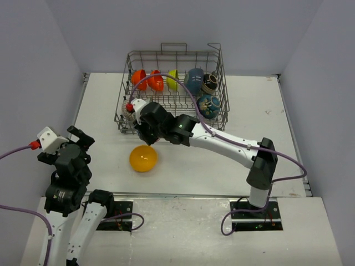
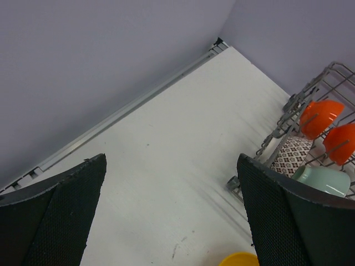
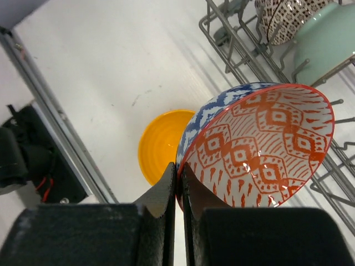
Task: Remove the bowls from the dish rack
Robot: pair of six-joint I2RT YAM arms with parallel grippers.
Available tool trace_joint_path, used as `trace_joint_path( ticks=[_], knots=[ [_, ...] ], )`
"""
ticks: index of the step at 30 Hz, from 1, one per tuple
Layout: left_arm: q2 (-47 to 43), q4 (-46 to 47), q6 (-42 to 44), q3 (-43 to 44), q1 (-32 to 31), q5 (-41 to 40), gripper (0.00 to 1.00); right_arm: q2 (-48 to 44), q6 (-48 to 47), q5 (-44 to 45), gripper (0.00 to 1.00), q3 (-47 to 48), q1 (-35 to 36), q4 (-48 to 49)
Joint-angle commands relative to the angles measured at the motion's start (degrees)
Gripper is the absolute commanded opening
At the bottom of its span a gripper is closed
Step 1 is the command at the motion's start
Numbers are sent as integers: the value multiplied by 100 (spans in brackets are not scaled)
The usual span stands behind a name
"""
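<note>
My right gripper (image 3: 178, 172) is shut on the rim of a zigzag-patterned bowl (image 3: 260, 149), red-and-white inside and blue outside, held tilted just outside the dish rack's (image 1: 224, 83) front left corner. Below it on the table lies a yellow bowl (image 1: 143, 158). In the rack stand an orange bowl (image 1: 138, 76), a red one (image 1: 156, 81), a yellow-green one (image 1: 173, 79), a blue one (image 1: 194, 79), a black-and-cream one (image 1: 209, 83) and a dark teal one (image 1: 208, 105). A mint bowl (image 3: 324, 41) and a speckled bowl (image 3: 283, 16) sit at the rack's front. My left gripper (image 2: 172, 160) is open and holds nothing, left of the yellow bowl.
Pale lavender walls close in the table on the left, back and right. A metal rail (image 2: 127, 108) runs along the table's left edge. The right arm (image 1: 222, 141) stretches diagonally across the table's middle.
</note>
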Motion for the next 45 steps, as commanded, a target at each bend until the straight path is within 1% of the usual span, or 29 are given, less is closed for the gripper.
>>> trace_joint_path(
  ticks=[1,7,9,15,19,28,32,37,40,41,43,45],
  knots=[
    [-31,-134,-263,172,57,-349,100,157,-327,1086,0,432,298,-390],
    [-40,-143,-272,180,66,-367,100,772,-415,1509,0,967,800,-1216],
    [-66,-161,-281,180,66,-384,100,1052,-468,1527,0,1179,888,-1470],
    [-128,-170,-316,180,66,-419,100,1572,-599,1430,0,1601,1161,-1796],
    [-128,-170,-316,180,66,-428,100,2054,-696,1500,0,1952,1205,-2025],
    [-101,-134,-272,163,66,-384,100,2671,-898,1606,0,2515,1214,-2359],
    [-93,-108,-264,154,66,-358,100,2776,-925,1615,8,2524,1240,-2386],
    [-75,-99,-264,154,66,-340,100,2882,-968,1632,11,2568,1293,-2412],
    [-75,-99,-255,154,57,-340,100,2935,-960,1650,17,2594,1310,-2448],
    [-66,-99,-255,154,57,-332,100,2935,-960,1650,25,2586,1328,-2448],
    [-66,-99,-255,154,66,-323,100,2917,-951,1676,37,2568,1354,-2413],
    [-75,-90,-246,154,57,-331,100,2908,-951,1676,44,2559,1381,-2413]
  ],
)
